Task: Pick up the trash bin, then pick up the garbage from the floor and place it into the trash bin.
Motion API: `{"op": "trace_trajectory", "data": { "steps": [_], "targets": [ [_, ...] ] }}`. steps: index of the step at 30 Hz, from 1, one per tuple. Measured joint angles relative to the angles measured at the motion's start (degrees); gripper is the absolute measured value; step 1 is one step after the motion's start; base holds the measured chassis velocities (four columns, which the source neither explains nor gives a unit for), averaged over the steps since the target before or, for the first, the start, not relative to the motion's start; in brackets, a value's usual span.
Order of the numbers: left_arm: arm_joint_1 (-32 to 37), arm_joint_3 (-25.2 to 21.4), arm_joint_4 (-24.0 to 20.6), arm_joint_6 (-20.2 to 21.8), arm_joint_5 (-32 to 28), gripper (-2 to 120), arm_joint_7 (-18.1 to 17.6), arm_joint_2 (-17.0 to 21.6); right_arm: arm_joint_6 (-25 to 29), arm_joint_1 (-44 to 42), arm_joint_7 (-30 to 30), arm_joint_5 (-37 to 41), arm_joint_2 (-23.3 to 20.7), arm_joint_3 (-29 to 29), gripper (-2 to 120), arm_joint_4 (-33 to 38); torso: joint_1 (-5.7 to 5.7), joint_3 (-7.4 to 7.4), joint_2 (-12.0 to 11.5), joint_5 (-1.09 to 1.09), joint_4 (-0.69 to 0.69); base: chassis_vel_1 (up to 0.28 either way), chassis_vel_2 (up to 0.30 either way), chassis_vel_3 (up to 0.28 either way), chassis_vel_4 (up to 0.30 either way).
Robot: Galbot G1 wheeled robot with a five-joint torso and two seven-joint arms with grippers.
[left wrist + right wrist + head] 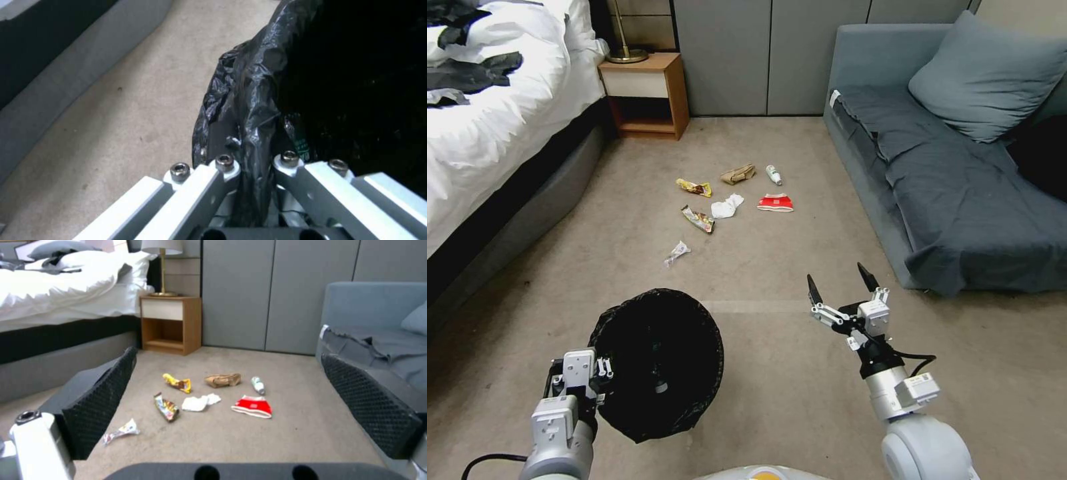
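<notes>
- Black liner marks the trash bin (657, 363), near left, its rim pinched by the left gripper (602, 373); the bin pickup looks done.
- Right gripper (840, 283), near right, hovers over the floor (774, 373) with fingers spread, holding nothing.
- Garbage (726, 207) lies farther ahead, well apart from both; some looks to be in the bin already, the rest left to collect.
</notes>
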Motion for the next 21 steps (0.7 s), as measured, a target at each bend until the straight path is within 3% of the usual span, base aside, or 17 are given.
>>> {"op": "trace_trajectory", "data": {
  "steps": [14,21],
  "targets": [
    [0.6,-1.1,-0.3,-0.5,-0.2,0,0.2,-0.3,-0.5,0.2,-0.3,-0.2,0.0,-0.2,100,0.5,0.0,0.0,0.0,0.0,0.0,0.0,0.0,0.0,0.0],
    [0.5,-1.6,-0.3,-0.5,-0.5,0,0.3,-0.1,-0.9,-0.1,-0.3,-0.5,0.2,-0.1,100,1.1,0.0,0.0,0.0,0.01,0.0,-0.143,0.133,0.124,-0.116]
  ]
}}
